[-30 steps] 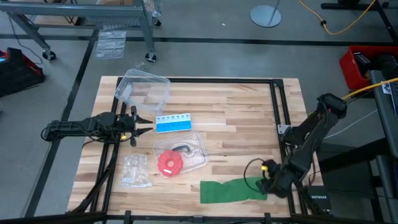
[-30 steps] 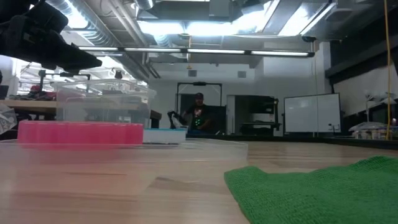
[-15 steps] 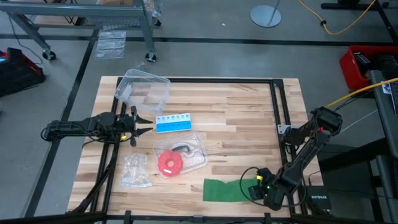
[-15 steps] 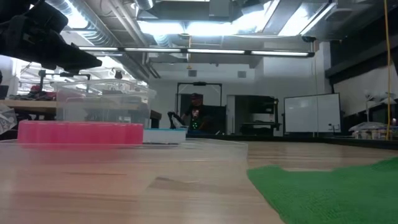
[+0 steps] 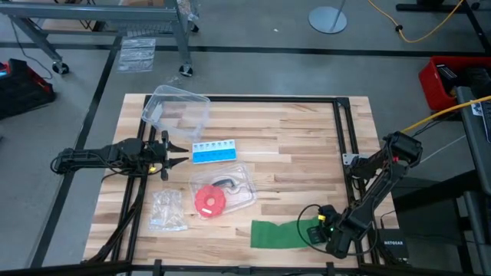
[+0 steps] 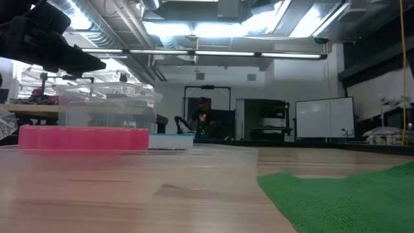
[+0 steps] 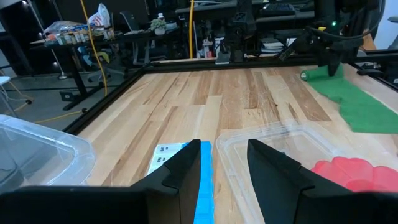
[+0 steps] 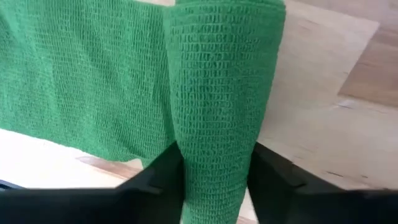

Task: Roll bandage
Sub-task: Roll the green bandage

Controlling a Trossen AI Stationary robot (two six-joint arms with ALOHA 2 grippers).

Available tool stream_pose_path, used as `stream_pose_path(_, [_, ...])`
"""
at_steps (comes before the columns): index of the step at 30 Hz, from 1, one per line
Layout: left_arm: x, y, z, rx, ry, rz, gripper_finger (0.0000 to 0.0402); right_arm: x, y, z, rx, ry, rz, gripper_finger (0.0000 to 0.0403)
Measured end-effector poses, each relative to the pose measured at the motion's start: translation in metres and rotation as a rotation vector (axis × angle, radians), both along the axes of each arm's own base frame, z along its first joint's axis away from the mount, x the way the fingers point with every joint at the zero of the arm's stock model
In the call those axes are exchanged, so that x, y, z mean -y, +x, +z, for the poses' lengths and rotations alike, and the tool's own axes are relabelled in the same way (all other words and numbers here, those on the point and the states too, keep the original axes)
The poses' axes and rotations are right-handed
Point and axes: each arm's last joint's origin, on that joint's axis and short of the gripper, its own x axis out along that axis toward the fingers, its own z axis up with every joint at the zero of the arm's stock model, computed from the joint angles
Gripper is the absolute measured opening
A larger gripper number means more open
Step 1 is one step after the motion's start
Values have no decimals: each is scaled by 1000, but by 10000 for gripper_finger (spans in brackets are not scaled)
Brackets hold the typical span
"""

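Observation:
The dark green bandage (image 5: 280, 234) lies flat near the table's near edge, its right end wound into a roll (image 8: 224, 93). My right gripper (image 5: 318, 232) is at that right end, closing on the roll. The flat band (image 8: 81, 81) runs away from the roll toward the table's left, and it also shows in the low view (image 6: 343, 200). My left gripper (image 5: 180, 159) waits open at the table's left, its fingers (image 7: 186, 174) pointing over the pill box (image 7: 180, 162). My right gripper has the bandage's rolled end (image 8: 214, 168) between its two fingers (image 8: 158, 180), one on each side of the roll. The roll runs along the fingers and out past their tips. The unrolled band lies on the table, joined to the roll's side.
A blue-and-white pill box (image 5: 213, 151), a clear tub (image 5: 176, 107), a red disc (image 5: 209, 201) in a clear tray and a small plastic bag (image 5: 167, 211) lie on the left half. Black frame rails (image 5: 341, 146) edge the table. A person (image 6: 206, 120) stands in the room behind.
My right gripper has gone down toward the table, closing on the bandage's rolled end. The flat part of the bandage shows shorter than before, and its left end has slid slightly toward the right.

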Motion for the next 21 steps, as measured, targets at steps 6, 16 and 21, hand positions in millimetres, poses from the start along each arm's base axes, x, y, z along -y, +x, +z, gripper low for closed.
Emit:
stream_pose_path(6, [0, 0, 0, 0, 0, 0, 124, 1, 1, 1, 55, -39, 9, 73])
stream_pose_path(16, [0, 0, 1, 13, -30, 4, 124, 19, -1, 10, 196, -250, -5, 67])
stream_pose_path(21, [0, 2, 8, 136, -222, 23, 124, 38, -5, 26, 251, -372, -15, 67])
